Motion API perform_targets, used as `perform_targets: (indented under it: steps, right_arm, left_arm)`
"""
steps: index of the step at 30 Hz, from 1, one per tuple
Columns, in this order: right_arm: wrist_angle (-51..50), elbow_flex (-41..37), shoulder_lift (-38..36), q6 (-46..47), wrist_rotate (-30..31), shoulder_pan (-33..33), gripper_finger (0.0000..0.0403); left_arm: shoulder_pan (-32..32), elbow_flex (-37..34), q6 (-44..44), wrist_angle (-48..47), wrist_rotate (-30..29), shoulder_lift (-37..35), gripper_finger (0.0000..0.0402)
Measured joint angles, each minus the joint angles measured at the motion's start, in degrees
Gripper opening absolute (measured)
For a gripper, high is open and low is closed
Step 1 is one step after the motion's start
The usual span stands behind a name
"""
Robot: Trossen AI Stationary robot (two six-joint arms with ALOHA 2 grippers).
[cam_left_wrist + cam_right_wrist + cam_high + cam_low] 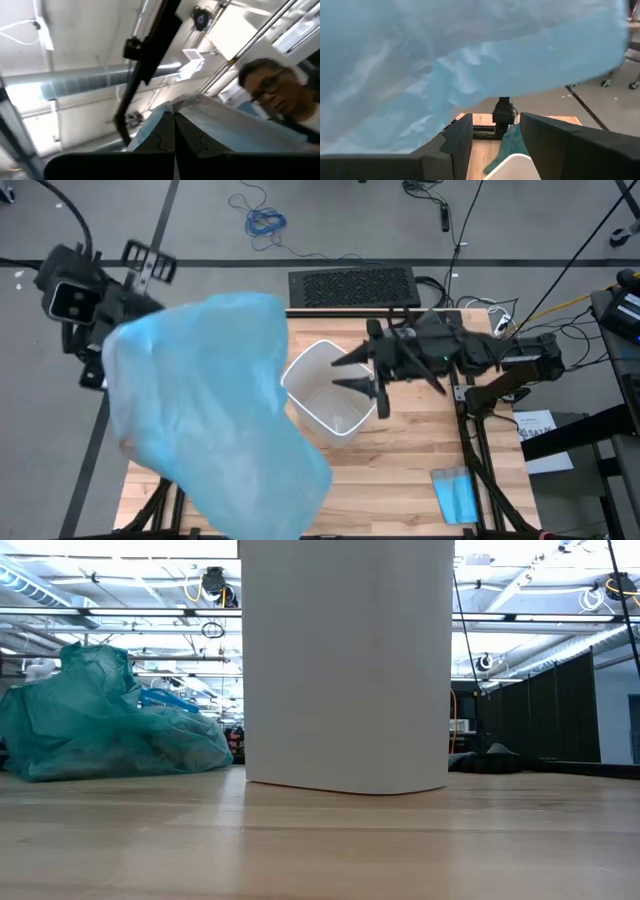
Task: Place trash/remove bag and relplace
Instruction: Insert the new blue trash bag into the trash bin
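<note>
A: What takes up the most room?

B: The pale sky-blue plastic bag [205,405]. Seen from above, it hangs spread over the left side of the table [400,470] and hides most of that side. The left gripper [174,137] holds it up: its fingers are pressed together with the blue film pinched between them, and the wrist view looks up at the ceiling, with a person [280,95] at one side.

A: And the bin?

B: A white bin [328,387] stands near the middle of the table, open-topped, just right of the hanging bag. No liner shows in it from above.

A: The right arm?

B: The right gripper [362,372] sits over the bin's right rim with its fingers parted and nothing between them (the bin rim shows below them in its wrist view).

A: Where's the teal bag?

B: The teal-green bag [105,720] lies crumpled on the tabletop, left of the bin in the low view, apart from it. Whether trash is inside, I cannot tell.

A: Anything smaller?

B: A small folded blue sheet [456,494] near the table's front right.
</note>
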Motion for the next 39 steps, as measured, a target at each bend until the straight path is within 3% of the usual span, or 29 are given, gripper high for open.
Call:
perform_targets:
  steps: [7,14,22,28,39]
  right_arm:
    - [-1.5,0.0,-0.1,-0.8,5.5,6.9,0.0135]
    - [-5.4,0.0,-1.1,3.0,5.8,13.2,0.0113]
    - [-9.3,0.0,-2.8,10.1,8.9,21.5,0.0058]
    - [-10.6,0.0,-2.2,13.3,8.9,24.0,0.0006]
    - [-16.9,0.0,-3.5,12.9,17.3,19.0,0.0001]
  left_arm:
    - [7.3,3.8,-7.2,-0.1,0.3,4.5,0.0000]
    - [12.2,3.8,-7.5,-1.1,-1.1,7.5,0.0000]
    - [19.4,3.9,-7.4,-9.6,-5.2,7.8,0.0000]
    - [21.0,3.9,-7.5,-21.4,-6.9,7.7,0.0000]
    - [14.7,3.9,-17.5,-47.6,-8.5,7.7,0.0000]
